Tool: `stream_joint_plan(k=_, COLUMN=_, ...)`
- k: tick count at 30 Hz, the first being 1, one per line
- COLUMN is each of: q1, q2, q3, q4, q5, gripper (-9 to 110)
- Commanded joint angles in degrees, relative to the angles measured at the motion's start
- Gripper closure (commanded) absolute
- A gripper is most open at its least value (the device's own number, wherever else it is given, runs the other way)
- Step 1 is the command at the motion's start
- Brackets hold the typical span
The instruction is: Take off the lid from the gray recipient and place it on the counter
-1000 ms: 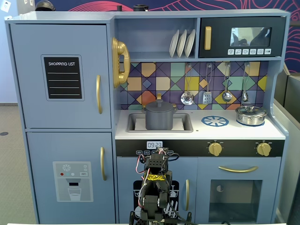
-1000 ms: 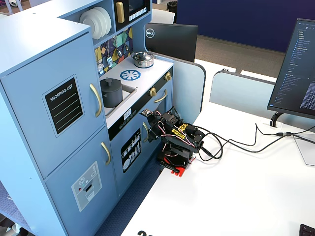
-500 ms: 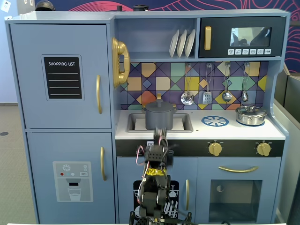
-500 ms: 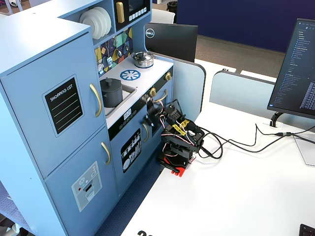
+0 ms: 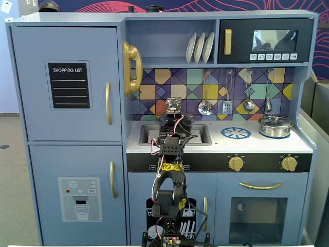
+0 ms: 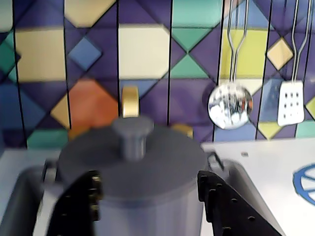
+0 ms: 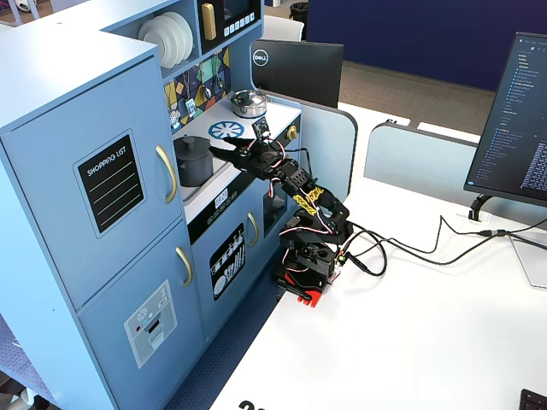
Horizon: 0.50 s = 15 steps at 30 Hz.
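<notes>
The gray recipient (image 6: pixel 147 211) stands in the sink recess (image 5: pixel 149 135) of the white counter (image 5: pixel 267 144), close in front of the wrist camera. The dark gray lid (image 6: pixel 162 162) with its knob (image 6: pixel 132 132) sits on it. My gripper (image 6: pixel 147 176) is open, with one black finger (image 6: pixel 78 206) left of the pot's top and the other (image 6: pixel 231 206) right of it, below the knob. In a fixed view from the side the pot (image 7: pixel 192 162) stands just beyond my gripper (image 7: pixel 224 147). In a fixed view from the front my arm (image 5: pixel 172 149) hides the pot.
A shiny steel pan (image 5: pixel 275 126) with its own lid stands at the counter's right end, beside the blue burner print (image 5: pixel 236 133). A ladle (image 6: pixel 230 102) and a spatula (image 6: pixel 290 103) hang on the tiled back wall. A gold faucet (image 6: pixel 130 101) rises behind the pot.
</notes>
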Motion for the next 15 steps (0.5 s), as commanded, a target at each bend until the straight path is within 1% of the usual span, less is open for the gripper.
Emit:
stream_joint_plan(k=1, q1=-1.1, q2=-3.5, q3=-4.9, q4=-4.2, q5=1.3, gripper=81)
stream_joint_plan(k=7, q1=-1.1, q2=-7.6, q3=-5.1, q4=-7.1, q5=3.2, gripper=81)
stream_joint_plan(k=15, q1=-2.5, q2=-13.9, q3=-6.7, q4=-10.5, q5=2.7, gripper=82)
